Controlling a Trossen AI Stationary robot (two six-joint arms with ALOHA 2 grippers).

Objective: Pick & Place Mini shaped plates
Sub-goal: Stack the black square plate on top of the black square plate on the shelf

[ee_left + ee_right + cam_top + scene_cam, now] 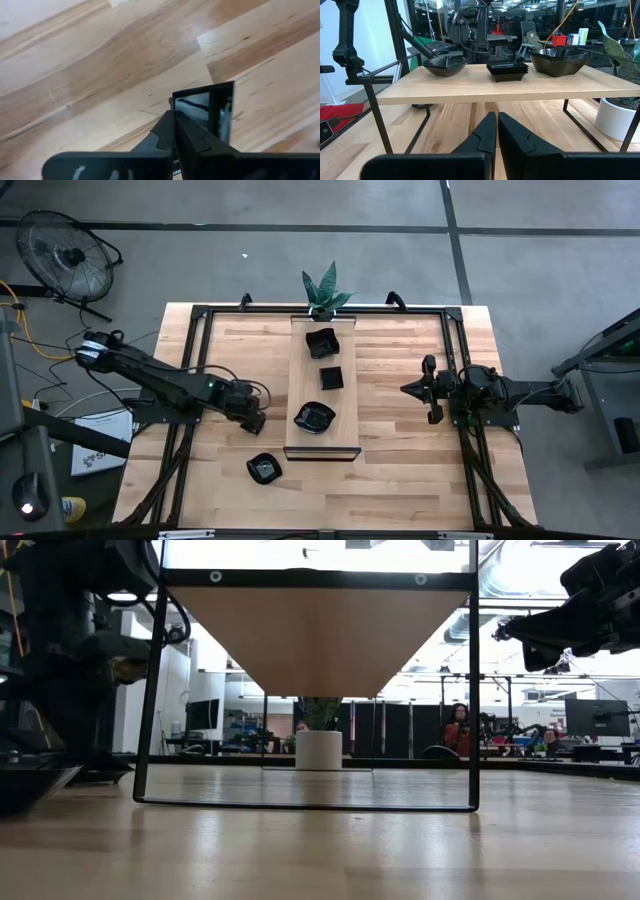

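1. While the left arm reaches in from the left edge of the high view, elbow bent, its wrist angles down to the tabletop (400, 480) left of centre; the left gripper (253, 421) sits low over the wood beside the board's left edge.
2. Left wrist view: the fingers (167, 132) are pressed together on the rim of a square black plate (204, 112), which stands tilted on edge above the wood.
3. Lower centre of the high view: a wavy-rimmed black plate (264, 469) lies alone on the table, just below that gripper and apart from it.
4. Centre: the pale raised board (345, 405) carries a round wavy stack (314, 418), a square stack (331, 377) and a larger wavy stack (321, 341), in a row towards the upper edge.
5. Right of centre: the right arm lies level, pointing left; the right gripper (412, 389) hangs above the table with fingers (487, 131) together, holding nothing.
6. Top centre: a potted plant (326, 292) stands beyond the board.
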